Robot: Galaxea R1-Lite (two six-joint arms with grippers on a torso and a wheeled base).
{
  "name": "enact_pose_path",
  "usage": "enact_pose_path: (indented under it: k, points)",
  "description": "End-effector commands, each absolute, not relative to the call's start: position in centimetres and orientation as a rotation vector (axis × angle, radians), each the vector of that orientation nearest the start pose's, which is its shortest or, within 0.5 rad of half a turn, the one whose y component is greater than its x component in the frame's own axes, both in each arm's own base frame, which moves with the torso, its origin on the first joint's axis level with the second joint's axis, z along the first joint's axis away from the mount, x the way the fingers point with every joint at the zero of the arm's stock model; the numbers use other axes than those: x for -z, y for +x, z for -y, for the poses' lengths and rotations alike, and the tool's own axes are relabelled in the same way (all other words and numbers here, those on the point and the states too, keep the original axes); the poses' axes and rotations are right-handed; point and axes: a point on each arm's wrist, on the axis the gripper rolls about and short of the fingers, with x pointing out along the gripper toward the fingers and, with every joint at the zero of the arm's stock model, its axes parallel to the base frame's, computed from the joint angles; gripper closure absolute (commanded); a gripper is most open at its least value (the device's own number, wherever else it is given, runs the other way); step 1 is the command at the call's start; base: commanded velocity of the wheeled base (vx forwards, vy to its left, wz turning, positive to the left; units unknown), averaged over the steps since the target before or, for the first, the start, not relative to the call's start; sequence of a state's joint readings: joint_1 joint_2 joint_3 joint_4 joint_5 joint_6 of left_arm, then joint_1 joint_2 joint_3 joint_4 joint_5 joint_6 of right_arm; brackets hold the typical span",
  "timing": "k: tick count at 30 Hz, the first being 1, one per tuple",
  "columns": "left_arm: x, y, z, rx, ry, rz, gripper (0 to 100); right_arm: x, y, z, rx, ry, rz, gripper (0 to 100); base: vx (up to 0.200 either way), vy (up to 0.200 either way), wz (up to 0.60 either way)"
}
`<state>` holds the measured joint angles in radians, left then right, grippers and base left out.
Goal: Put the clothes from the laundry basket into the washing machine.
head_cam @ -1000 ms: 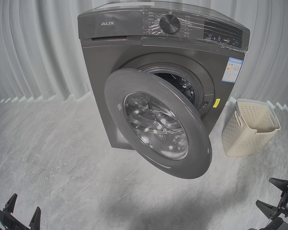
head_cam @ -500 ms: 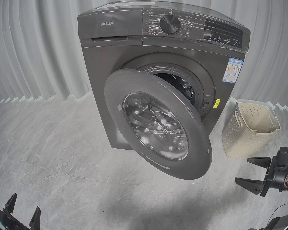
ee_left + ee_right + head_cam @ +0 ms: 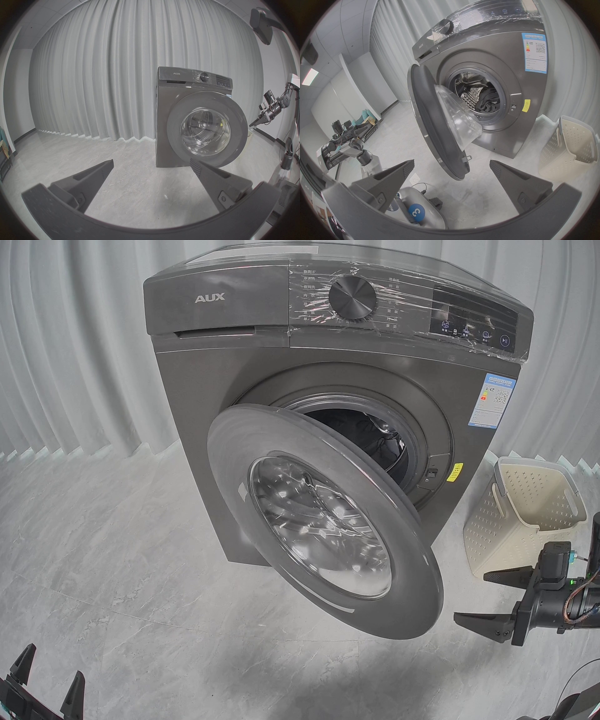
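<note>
Currently right hand (image 3: 470, 597) is hovering spread at laundry basket's (image 3: 494, 534) 7 o'clock; left hand (image 3: 53, 662) is hanging spread too.

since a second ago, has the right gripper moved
Yes. The right gripper has come forward: it was well short of the laundry basket, and now hangs open just before the basket's foot, pointing toward the washing machine door.

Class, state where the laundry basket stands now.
In the head view, the laundry basket stands on the floor at the robot's right, beside the washing machine, just beyond the right gripper.
</note>
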<state>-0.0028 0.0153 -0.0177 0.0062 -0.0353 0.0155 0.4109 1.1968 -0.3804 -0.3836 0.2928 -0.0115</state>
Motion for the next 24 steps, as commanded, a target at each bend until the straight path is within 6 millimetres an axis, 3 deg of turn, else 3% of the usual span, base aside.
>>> enact_pose_path:
  k: [1, 8, 16, 24]
  points:
    - [-7.6, -2.3, 0.1, 0.038, 0.015, -0.007, 0, -15.9, 14.2, -7.8, -0.726, -0.057, -0.453, 0, 0.0, 0.0, 0.0]
    - [-7.5, -2.2, 0.1, 0.038, 0.015, -0.01, 0, -16.1, 14.6, -8.7, -0.748, -0.065, -0.459, 0, 0.0, 0.0, 0.0]
    - [-7.6, -2.3, 0.1, 0.038, 0.015, -0.009, 0, -15.6, 17.3, -9.4, -0.536, -0.102, -0.495, 0, 0.0, 0.0, 0.0]
    - [-7.6, -2.3, 0.1, 0.038, 0.015, -0.007, 0, -16.2, 18.7, -6.4, -0.295, -0.044, -0.404, 0, 0.0, 0.0, 0.0]
